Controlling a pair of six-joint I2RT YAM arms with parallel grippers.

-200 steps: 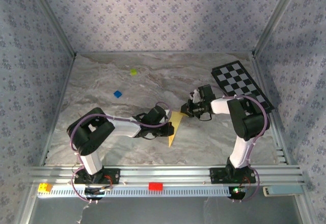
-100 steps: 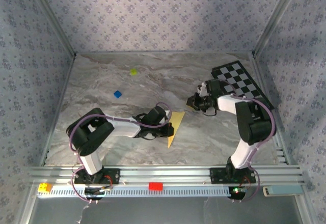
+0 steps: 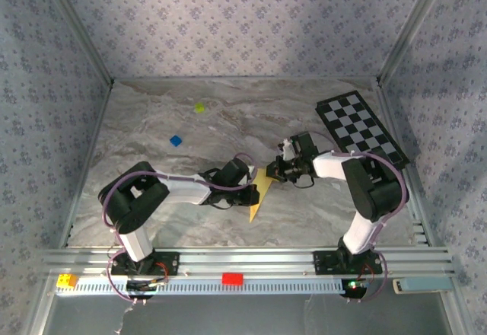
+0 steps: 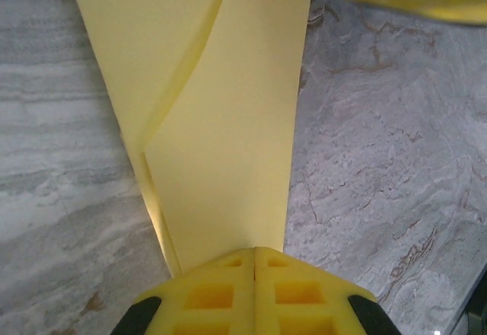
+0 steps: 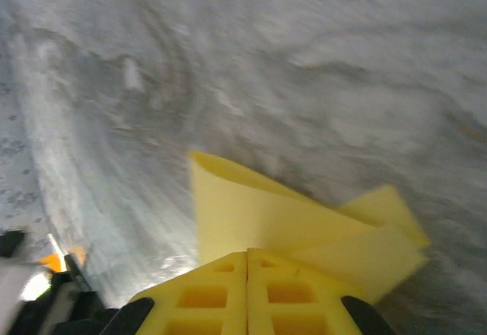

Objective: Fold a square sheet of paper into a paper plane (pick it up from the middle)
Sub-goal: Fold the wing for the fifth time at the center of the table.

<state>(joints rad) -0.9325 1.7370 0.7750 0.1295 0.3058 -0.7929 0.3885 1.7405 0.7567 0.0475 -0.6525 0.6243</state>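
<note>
**Marble table [image 3: 152, 126]: two arms, one yellow fold**

Mid-table, the paper plane [image 3: 259, 196] is a slim yellow wedge between the arms. The left gripper [image 4: 255, 263] is clenched on its side. The right gripper [image 5: 247, 266] is at the far end, fingers shut and empty.
</note>
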